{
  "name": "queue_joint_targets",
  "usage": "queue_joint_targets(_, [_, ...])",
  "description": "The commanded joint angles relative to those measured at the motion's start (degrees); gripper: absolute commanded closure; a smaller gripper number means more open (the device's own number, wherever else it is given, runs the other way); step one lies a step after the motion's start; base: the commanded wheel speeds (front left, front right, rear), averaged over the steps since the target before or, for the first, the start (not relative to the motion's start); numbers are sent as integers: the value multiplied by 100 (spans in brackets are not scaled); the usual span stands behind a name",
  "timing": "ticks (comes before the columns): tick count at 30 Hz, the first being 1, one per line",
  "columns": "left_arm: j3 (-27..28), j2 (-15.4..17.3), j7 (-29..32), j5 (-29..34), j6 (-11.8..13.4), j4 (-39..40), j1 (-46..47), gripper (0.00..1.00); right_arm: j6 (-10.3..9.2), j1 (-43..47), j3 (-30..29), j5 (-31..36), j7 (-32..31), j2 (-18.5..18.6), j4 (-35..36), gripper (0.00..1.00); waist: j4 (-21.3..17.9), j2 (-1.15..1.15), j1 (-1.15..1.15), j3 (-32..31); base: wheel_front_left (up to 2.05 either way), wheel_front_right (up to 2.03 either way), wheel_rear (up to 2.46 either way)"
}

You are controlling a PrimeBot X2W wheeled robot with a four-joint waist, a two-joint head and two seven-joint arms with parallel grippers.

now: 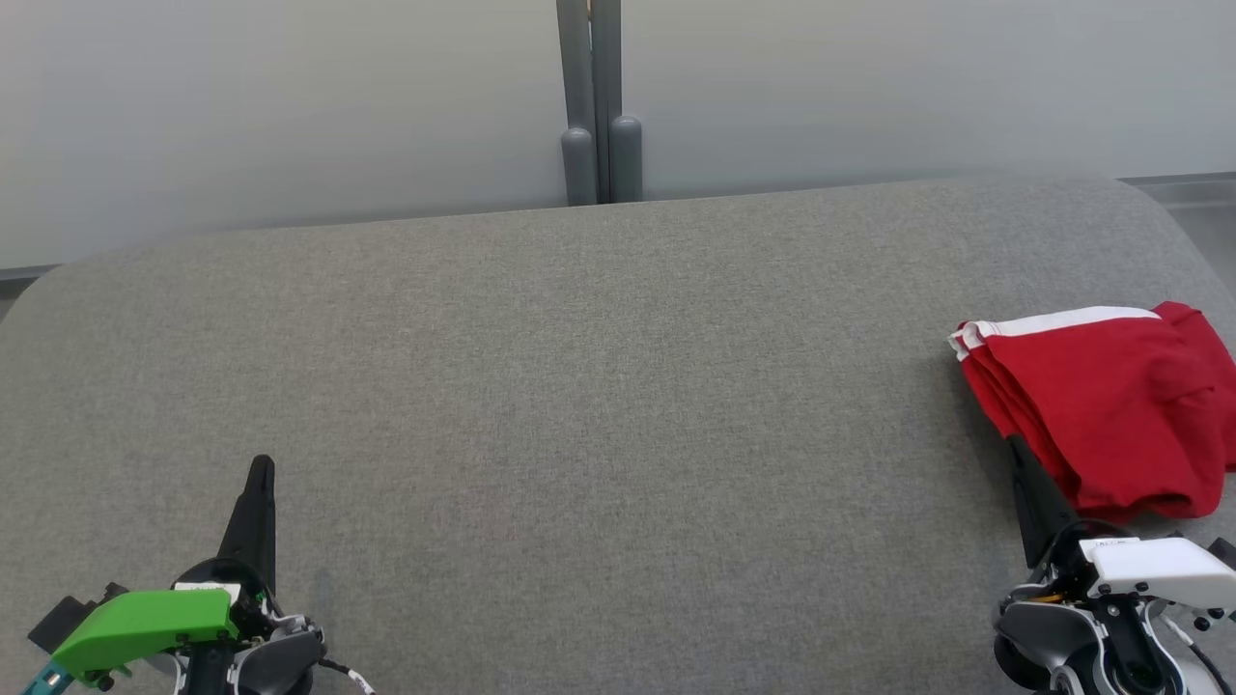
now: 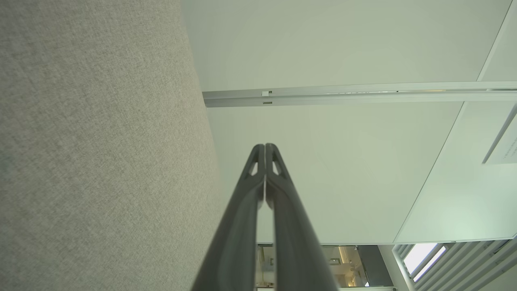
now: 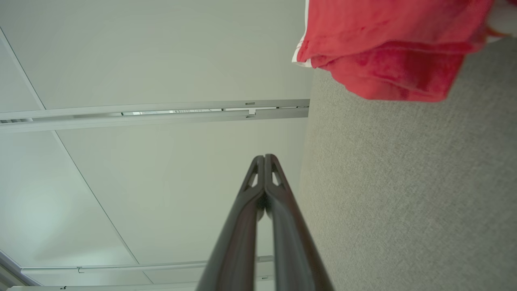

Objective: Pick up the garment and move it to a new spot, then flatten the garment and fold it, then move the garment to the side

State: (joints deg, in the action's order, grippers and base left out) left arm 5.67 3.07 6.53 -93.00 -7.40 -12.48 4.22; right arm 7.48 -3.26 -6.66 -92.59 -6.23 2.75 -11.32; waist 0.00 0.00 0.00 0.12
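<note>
Your red garment (image 1: 1101, 405) lies folded at the right edge of the grey surface (image 1: 579, 386), set aside, so the job looks done. Right gripper (image 1: 1016, 446) rests just beside it and left gripper (image 1: 261, 465) well apart at near left, both with jaws together and empty.

A grey fabric-covered surface (image 1: 599, 386) with rounded far corners spread across the head view, from the bottom edge up past the middle. At the right edge of the frame a red garment (image 1: 1101, 405) lay folded on it (a white band ran along its upper edge), its layers stacked.
</note>
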Motion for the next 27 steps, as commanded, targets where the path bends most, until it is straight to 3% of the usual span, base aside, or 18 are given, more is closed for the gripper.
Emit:
queue_joint_targets(1, [26, 2, 24, 34, -16, 11, 87, 100, 2, -57, 4, -22, -23, 25, -2, 100, 0, 0, 0, 0, 0, 0, 0])
queue_joint_targets(27, [35, -4, 35, 46, -16, 10, 88, 100, 2, -57, 3, -22, -22, 25, -2, 100, 0, 0, 0, 0, 0, 0, 0])
